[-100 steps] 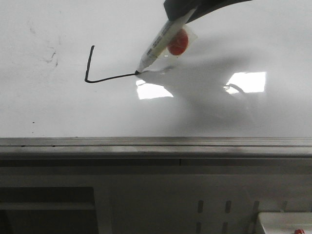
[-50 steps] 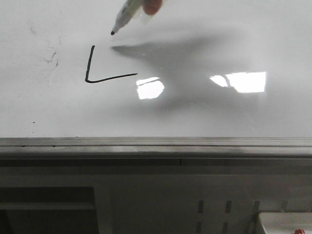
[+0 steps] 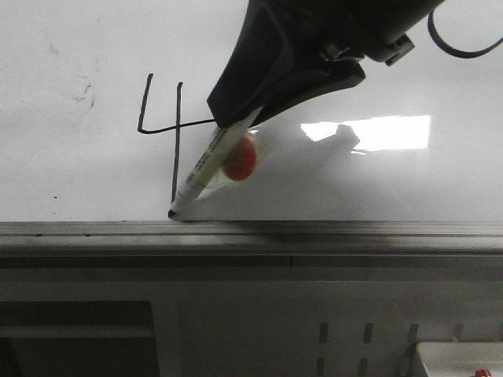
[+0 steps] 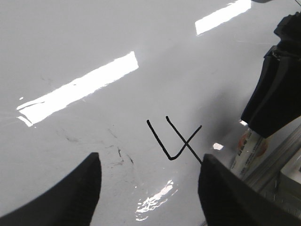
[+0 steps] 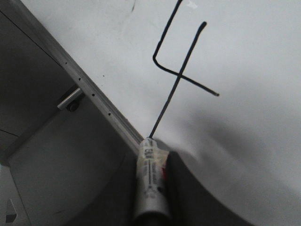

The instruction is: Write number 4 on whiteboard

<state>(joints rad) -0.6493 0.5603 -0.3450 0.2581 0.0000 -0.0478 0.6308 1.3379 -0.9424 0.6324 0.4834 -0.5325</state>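
Cabinet: a dark grey cabinet (image 3: pixel 236 330) with slots fills the near foreground, below and in front of the right claw.
Rail: the silver bottom rail (image 3: pixel 314 234) of the board runs across just beyond the cabinet, directly under the pen tip.
Marker: a pale-barrelled marker (image 3: pixel 206 166) slants down out of the right claw, its black tip touching the board right beside the rail; a red patch shows on a clear tag beside the barrel.
Right claw: the right gripper (image 3: pixel 236 118) is clenched around the marker's upper barrel, above the tip and slightly to its right.
Number 4: the number 4 (image 3: pixel 169 129), open-topped, sits just left of the right claw, its long vertical stroke ending at the pen tip; it looks complete.
Left claw: the left gripper (image 4: pixel 146 188) hangs apart from the board with its fingers spread and nothing between them, the figure visible beyond.
Whiteboard: the whiteboard (image 3: pixel 78 173) stretches behind everything, glossy, with a bright glare patch.
Handling: the marker looks light, stiff and smooth, likely to twist if pressed hard; a mid-to-upper barrel hold suits it. Fresh ink probably smears.
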